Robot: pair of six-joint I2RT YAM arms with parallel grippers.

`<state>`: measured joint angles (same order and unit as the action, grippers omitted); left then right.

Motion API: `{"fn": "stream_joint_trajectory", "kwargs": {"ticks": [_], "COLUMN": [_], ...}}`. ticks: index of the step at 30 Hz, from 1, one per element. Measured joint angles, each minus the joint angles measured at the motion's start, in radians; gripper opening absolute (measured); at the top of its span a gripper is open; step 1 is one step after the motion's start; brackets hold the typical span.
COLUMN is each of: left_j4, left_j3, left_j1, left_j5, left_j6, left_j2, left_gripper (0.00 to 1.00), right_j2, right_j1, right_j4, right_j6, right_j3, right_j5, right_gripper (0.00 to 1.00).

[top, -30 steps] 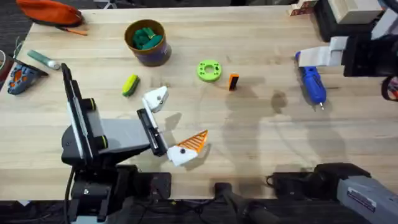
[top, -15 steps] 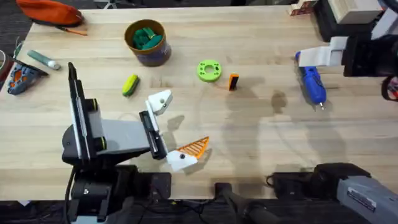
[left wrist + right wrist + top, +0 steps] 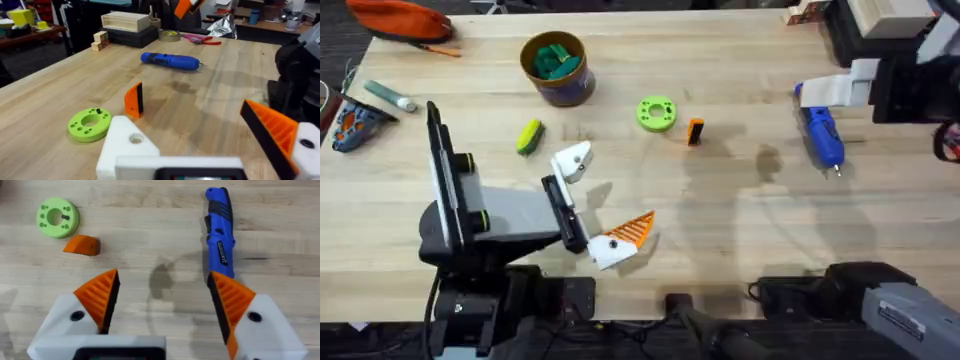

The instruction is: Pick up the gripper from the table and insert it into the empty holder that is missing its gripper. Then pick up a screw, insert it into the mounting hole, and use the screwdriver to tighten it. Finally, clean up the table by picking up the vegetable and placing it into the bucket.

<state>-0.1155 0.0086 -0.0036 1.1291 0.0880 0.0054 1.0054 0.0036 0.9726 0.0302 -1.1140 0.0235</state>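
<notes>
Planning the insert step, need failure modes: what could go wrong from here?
1. The orange gripper piece lies close beside the green disc; the wide-open right gripper could knock the disc while grasping.
2. The holder sits tilted on the left arm, so the piece may go in misaligned.
3. The screwdriver is round and might roll when grasped.

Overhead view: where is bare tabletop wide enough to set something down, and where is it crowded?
The widest bare stretch lies between the orange gripper and the screwdriver, running toward the near edge. The left side is crowded: bucket, vegetable, green disc and the left arm's holder.
</notes>
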Motion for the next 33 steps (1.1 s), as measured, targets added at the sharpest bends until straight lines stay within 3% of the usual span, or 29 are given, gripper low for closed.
{"fn": "stream_joint_trajectory", "kwargs": {"ticks": [33], "left_j4": [0.003], "left_j3": [0.000], "left_j1": [0.000], "left_j5": [-0.019], "left_j6": [-0.006], "left_j2": [0.000], "left_gripper": [0.985], "right_j2": [0.000], "right_j1": [0.000], "right_j4": [0.000], "right_j6": [0.000], "right_j3": [0.000], "right_j5": [0.000], "right_gripper": [0.993]}}
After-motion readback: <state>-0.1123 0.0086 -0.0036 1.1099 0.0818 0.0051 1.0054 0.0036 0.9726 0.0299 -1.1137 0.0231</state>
